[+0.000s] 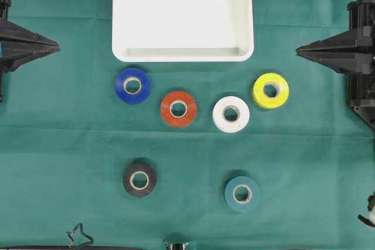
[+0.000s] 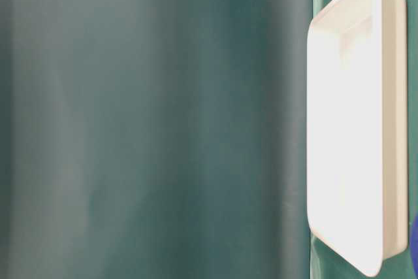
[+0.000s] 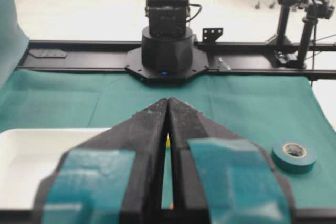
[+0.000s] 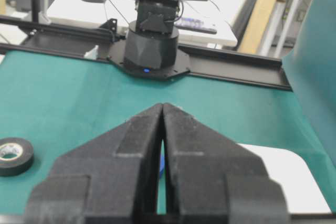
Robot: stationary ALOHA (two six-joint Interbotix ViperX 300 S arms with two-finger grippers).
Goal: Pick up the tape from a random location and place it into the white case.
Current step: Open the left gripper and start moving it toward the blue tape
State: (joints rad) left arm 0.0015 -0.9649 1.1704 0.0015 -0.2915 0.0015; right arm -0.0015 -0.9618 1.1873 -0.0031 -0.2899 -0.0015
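The white case (image 1: 183, 55) lies empty at the top middle of the green cloth; its rim (image 2: 377, 122) also fills the right of the table-level view. Several tape rolls lie in front of it: blue (image 1: 132, 85), red (image 1: 178, 109), white (image 1: 231, 113), yellow (image 1: 270, 91), black (image 1: 139, 180) and teal (image 1: 242, 193). My left gripper (image 1: 57, 45) rests at the left edge, shut and holding nothing, its tips (image 3: 168, 99) meeting. My right gripper (image 1: 297, 51) rests at the right edge, likewise shut and holding nothing, tips (image 4: 163, 104) together. Both sit far from every roll.
The teal roll (image 3: 294, 155) shows right of my left fingers, the black roll (image 4: 14, 156) left of my right fingers. Arm bases (image 3: 167, 45) (image 4: 151, 40) stand on black rails at the cloth's ends. A metal clip (image 1: 79, 235) sits at the front edge.
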